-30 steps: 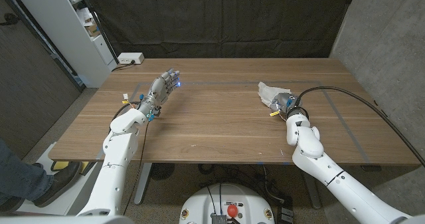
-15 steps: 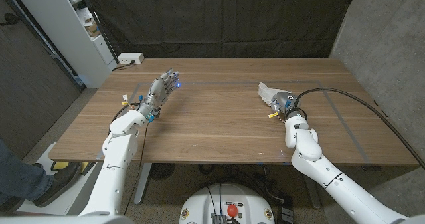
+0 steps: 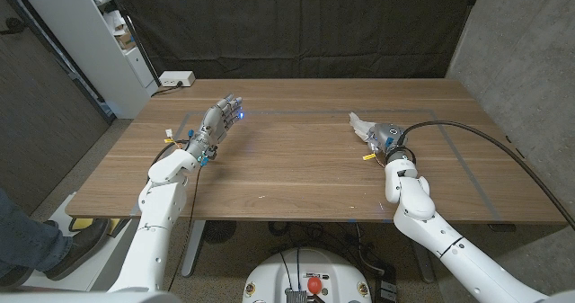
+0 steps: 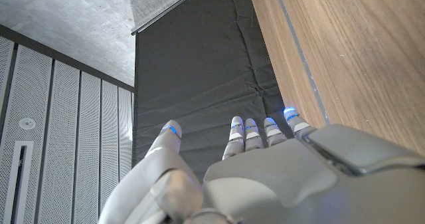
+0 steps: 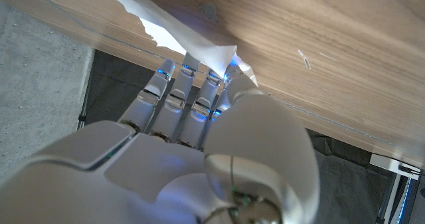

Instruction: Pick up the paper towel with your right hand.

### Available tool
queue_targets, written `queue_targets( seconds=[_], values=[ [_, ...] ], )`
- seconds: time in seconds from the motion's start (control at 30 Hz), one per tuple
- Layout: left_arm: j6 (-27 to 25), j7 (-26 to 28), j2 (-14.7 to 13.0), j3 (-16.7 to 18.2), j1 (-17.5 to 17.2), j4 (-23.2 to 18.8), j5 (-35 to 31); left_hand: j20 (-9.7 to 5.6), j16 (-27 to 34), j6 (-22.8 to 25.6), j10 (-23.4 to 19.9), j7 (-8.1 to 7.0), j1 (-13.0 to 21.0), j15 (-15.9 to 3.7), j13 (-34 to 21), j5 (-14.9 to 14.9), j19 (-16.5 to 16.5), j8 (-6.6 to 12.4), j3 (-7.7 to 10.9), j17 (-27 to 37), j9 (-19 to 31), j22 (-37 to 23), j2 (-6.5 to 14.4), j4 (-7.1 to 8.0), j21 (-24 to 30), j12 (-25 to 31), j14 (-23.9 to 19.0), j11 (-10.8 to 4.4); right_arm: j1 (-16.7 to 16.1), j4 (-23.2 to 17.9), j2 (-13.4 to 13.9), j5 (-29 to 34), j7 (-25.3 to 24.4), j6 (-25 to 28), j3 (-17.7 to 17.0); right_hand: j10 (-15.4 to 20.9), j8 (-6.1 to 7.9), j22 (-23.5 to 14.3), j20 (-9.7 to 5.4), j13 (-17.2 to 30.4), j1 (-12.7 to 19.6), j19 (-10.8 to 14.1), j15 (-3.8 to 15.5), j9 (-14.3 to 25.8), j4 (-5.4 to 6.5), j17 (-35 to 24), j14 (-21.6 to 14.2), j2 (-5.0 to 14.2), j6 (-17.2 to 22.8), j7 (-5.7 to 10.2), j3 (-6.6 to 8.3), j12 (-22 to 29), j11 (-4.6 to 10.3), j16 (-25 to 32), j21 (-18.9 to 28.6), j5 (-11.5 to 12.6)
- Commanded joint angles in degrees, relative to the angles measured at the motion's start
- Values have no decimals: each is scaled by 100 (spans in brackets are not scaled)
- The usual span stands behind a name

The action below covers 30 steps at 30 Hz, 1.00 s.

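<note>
Dark curtains hung behind the wooden table (image 3: 296,159), with a white shelf unit (image 3: 99,33) off to the robot's left and a small white box (image 3: 177,79) at the table's far edge on that side.

On the robot's right side of the table was the paper towel (image 3: 362,123), crumpled and white. The right hand (image 3: 384,137) was right against its near edge. In the right wrist view that hand (image 5: 192,117) had its fingertips (image 5: 187,70) touching a folded corner of the towel (image 5: 179,31), with the thumb close alongside. It looked like a pinch on that corner, though the contact itself was partly hidden, so the hold may have been only light. Most of the towel stuck out from the fingers, off the wood.

Over on the other side, the left hand (image 3: 216,123) waited well apart from the towel, fingers extended and holding nothing; the left wrist view showed the same released hand (image 4: 265,177) with fingers straight.

My judgement was that the grip was the weak point. Thin paper caught only at a corner could slide out as the hand rose, or tear if the fingers squeezed unevenly. A lift begun before the thumb had truly closed would leave the towel on the table.
</note>
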State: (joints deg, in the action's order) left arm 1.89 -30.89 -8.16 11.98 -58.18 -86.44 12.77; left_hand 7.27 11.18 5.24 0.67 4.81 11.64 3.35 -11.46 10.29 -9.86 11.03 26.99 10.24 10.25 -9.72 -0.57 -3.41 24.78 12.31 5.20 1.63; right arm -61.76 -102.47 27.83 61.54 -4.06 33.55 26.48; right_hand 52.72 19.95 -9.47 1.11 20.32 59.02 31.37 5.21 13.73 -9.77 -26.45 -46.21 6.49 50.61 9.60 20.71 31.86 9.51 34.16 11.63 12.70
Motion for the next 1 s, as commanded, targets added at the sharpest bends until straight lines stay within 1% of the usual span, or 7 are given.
queue_targets(
  seconds=[0.03,0.17,0.23,0.47,1.0],
  values=[
    [34,-35,4,-23,46,51,6,21,-1,34,-1,-8,20,9,-12,-17,-460,-8,6,34,23,-34,38,-42,-20,13,-8,-20,-76,-127,-7,73,-173,-20,-61,39,42,-29,-38,53,89,12,775,24,40,-41,-55,-8,38,0,-11,78,8,-29,-42,-31],
    [27,-44,8,-31,61,67,9,23,-3,37,-2,-9,17,8,-12,-17,-455,-7,4,34,23,-34,42,-47,-34,13,-5,-28,-95,-168,-18,84,-215,-30,-90,25,33,-29,-36,83,88,9,764,31,64,-51,-57,-12,30,1,-30,103,15,-57,-44,-48],
    [24,-47,11,-32,69,76,11,26,-3,38,-5,-9,16,9,-12,-17,-453,-7,3,34,23,-34,43,-48,-40,15,-6,-10,-104,-201,-8,102,-212,-37,-99,4,28,-29,-37,93,109,3,775,33,63,-58,-61,3,26,10,-24,106,25,-62,-47,-53],
    [47,-64,10,-43,105,104,4,29,-4,39,3,-5,14,8,-12,-17,-449,-8,1,34,23,-35,48,-53,-55,11,-4,-33,-152,-306,3,166,-261,-62,-141,-38,17,-29,-30,117,129,-14,768,38,68,-68,-48,5,13,13,-28,116,27,-90,-54,-70],
    [35,-86,-2,-46,121,84,6,30,-5,46,0,-7,10,6,-11,-17,-435,-6,-2,34,23,-36,61,-66,-92,12,-8,-18,-254,-500,5,324,-316,-124,-221,-76,-2,-30,-17,174,156,-44,756,51,99,-112,-22,25,11,11,-53,167,25,-150,-61,-112]
  ],
)
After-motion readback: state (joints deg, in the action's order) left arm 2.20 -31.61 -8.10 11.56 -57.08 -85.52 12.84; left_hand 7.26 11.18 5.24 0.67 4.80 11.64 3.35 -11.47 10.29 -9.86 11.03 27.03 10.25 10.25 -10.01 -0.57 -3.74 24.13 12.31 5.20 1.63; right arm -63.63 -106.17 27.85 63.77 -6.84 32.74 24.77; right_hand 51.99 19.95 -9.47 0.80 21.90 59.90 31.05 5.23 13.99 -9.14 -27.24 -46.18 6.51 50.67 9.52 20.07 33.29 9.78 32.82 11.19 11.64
